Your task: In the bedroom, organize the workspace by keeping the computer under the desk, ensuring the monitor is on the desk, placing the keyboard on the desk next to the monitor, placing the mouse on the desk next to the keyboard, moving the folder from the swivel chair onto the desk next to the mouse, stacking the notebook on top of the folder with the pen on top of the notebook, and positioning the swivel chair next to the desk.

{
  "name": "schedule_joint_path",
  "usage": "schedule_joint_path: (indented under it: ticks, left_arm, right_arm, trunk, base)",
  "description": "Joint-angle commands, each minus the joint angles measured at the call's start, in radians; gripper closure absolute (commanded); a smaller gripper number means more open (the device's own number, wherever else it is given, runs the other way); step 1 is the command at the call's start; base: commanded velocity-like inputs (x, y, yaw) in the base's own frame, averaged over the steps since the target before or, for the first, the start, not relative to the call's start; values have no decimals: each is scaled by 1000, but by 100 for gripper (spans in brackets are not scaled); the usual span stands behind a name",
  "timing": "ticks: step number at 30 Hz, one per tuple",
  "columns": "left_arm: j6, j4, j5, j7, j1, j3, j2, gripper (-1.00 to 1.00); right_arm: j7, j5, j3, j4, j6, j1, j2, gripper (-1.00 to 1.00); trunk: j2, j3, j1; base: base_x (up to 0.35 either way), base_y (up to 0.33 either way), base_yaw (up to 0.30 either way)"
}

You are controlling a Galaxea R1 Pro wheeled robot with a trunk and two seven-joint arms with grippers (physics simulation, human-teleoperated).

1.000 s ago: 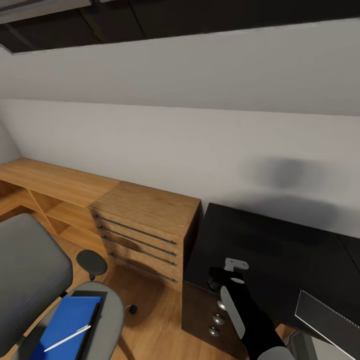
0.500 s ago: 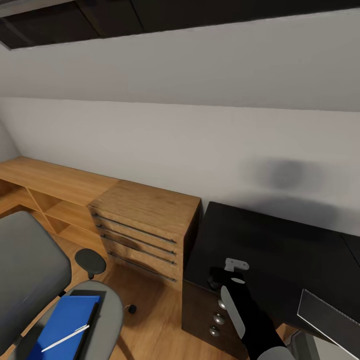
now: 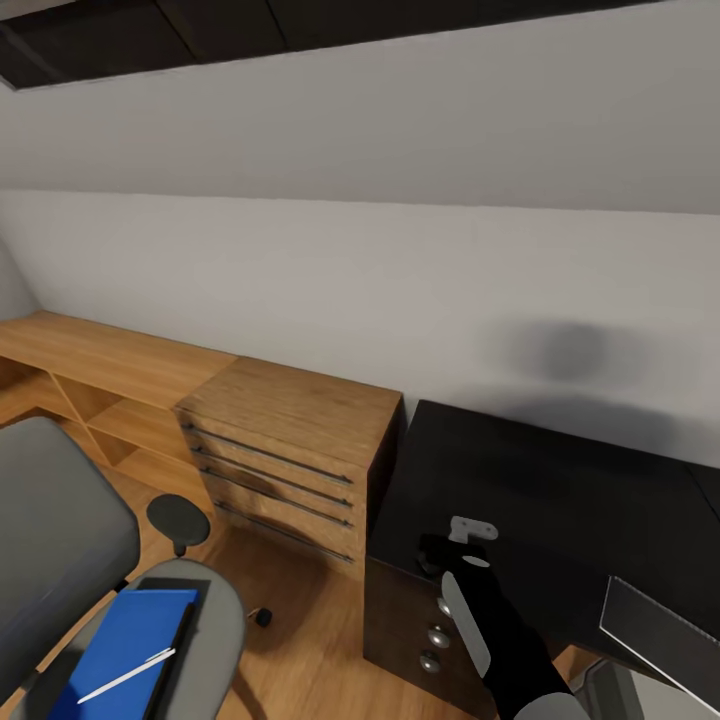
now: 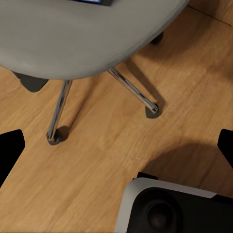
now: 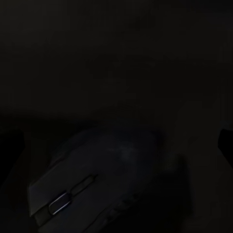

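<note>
Head view: right gripper (image 3: 452, 553) hangs over the black L-shaped desk (image 3: 560, 500); finger gap cannot be told. Bright blue flat folder (image 3: 125, 640), thin white pen (image 3: 127, 675) on it, lies on the grey-upholstered swivel chair (image 3: 60, 540), well apart from the fingers, awaiting transfer.

Left wrist view: fingertips (image 4: 10, 148) spread wide above the wooden floor (image 4: 97, 160), chair base beyond.

Right wrist view: small black rounded mouse (image 5: 97, 179) just below, apparently set down on the desk.

Versus earlier: view drifted slightly; arm unchanged.

To your left stands the chair (image 3: 70, 560), with the folder (image 3: 125, 645) lying on its seat and the pen (image 3: 125, 675) on the folder. Right of the chair sits the drawer chest (image 3: 285, 455), and the tabletop (image 3: 540, 500) stands just beside it, further right. The notebook (image 3: 660, 625) lies at the tabletop's right end.
</note>
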Motion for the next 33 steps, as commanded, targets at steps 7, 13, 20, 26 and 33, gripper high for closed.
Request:
schedule_joint_path:
  ticks: [7,13,20,26,33]
  left_arm:
    - [1,-2,3,-10,1,8,0,-100]
    - [2,-2,3,-10,1,8,0,-100]
    - [2,-2,3,-10,1,8,0,-100]
    - [2,-2,3,-11,1,8,1,-100]
    - [2,-2,3,-10,1,8,1,-100]
  right_arm:
    - [-8,-11,3,-1,2,-1,1,-100]
    - [-8,-12,3,-1,2,-1,1,-100]
    - [-6,-11,2,-3,0,-1,0,-100]
    - [-5,-12,2,-3,0,0,0,-100]
    - [-5,-12,2,-4,0,0,0,-100]
  trunk:
    - [-50,-23,27]
    - [-64,-29,35]
    - [-64,-29,35]
    - [-64,-29,35]
    - [-64,-29,35]
  base:
    - [0,0,0]
    - [0,0,0]
    - [0,0,0]
    - [0,0,0]
    - [0,0,0]
